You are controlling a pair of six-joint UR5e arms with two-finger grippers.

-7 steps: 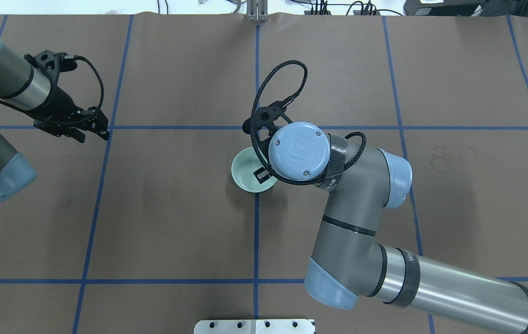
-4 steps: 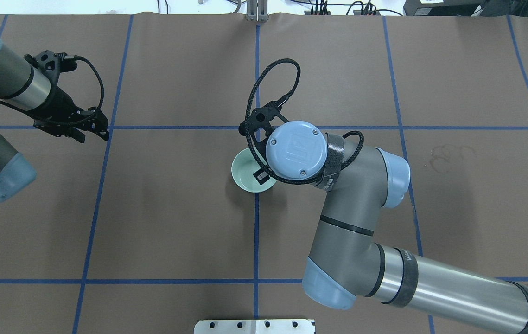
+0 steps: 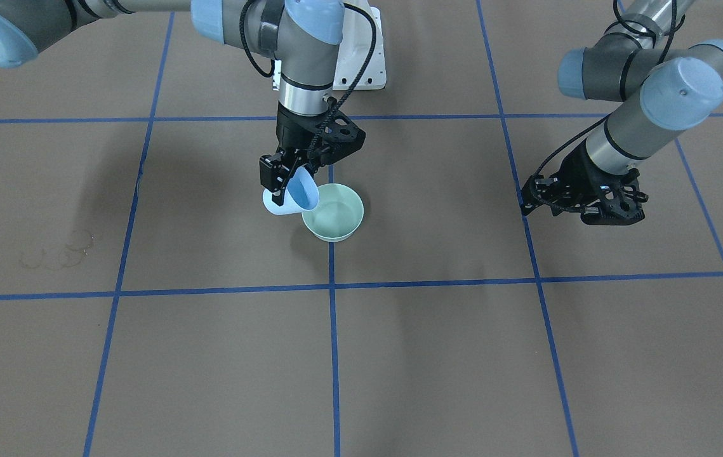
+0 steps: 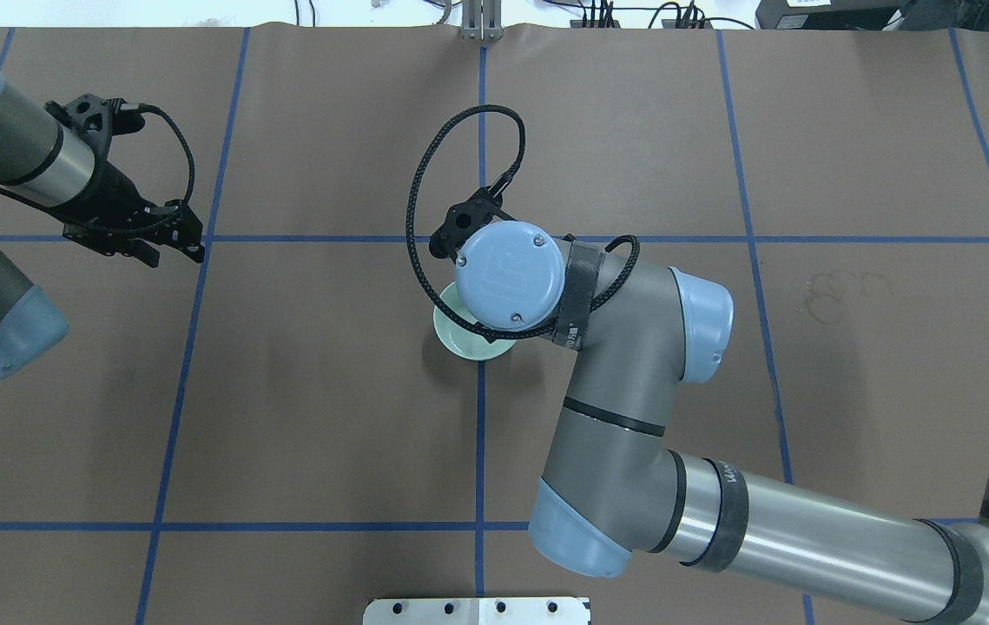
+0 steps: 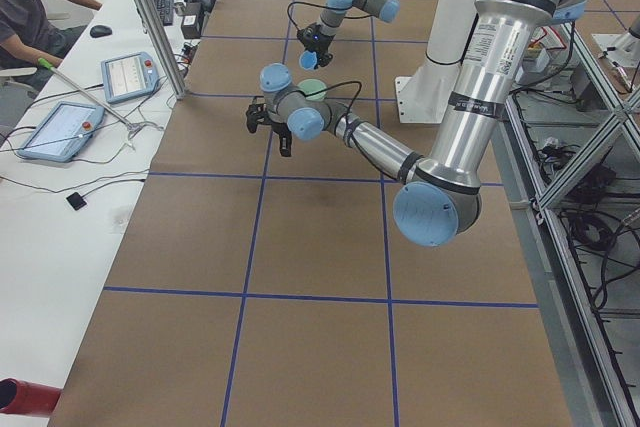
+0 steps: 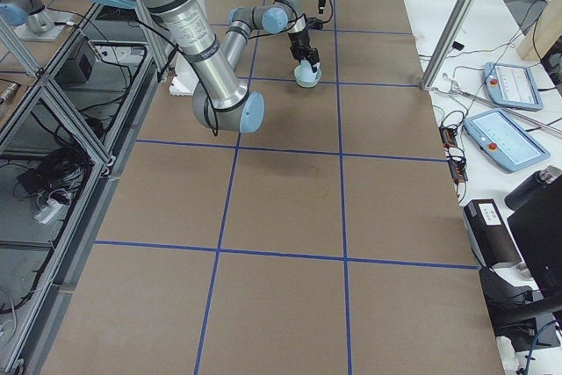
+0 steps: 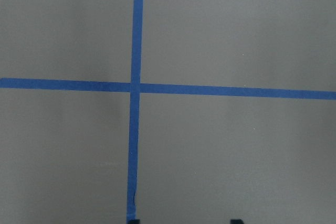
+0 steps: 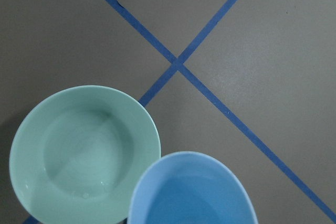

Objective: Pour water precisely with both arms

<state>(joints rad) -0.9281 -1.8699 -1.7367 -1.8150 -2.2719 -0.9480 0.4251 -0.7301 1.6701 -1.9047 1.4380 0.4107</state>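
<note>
Right fingers (image 3: 271, 179) clamp a tilted light-blue plastic cup (image 3: 303, 192), pale-green round bowl (image 3: 334, 232) at front-view four o'clock (left fingers (image 4: 192, 253) spread, empty).

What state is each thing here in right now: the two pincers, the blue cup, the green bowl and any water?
green bowl: upright on the table.
blue cup: lifted and tilted, lip at the green bowl's rim.
water: only faint droplets inside the green bowl; no stream can be made out.
right pincer: shut on the blue cup.
left pincer: open, empty, hovering off to the side.
</note>
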